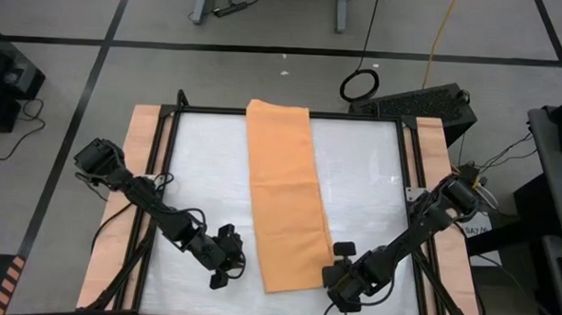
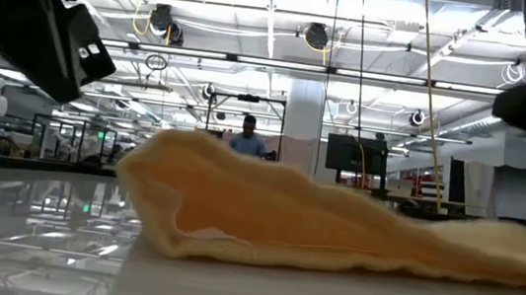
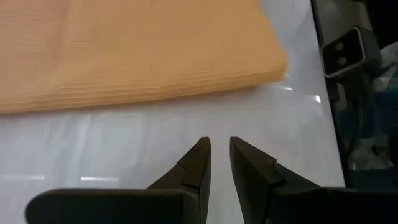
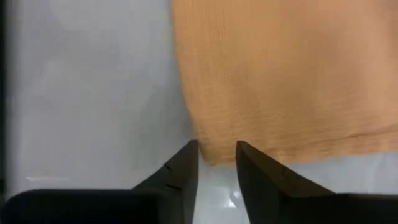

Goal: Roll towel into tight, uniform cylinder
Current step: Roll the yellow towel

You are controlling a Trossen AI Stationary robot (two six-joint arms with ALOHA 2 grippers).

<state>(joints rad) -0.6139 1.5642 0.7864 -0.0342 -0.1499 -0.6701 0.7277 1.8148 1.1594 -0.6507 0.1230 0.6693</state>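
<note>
Left gripper (image 1: 221,266) low over the white table (image 1: 205,164), just beside the towel's near left edge; fingers (image 3: 198,163) nearly closed, a narrow gap, holding nothing. Towel (image 1: 284,196) lies folded as a long flat strip down the table's middle. Right gripper (image 1: 338,264) at its near right corner, fingers (image 4: 184,165) slightly apart, empty.

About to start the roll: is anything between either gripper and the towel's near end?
Nothing visible. The left gripper and right gripper flank the near end of the towel.
</note>
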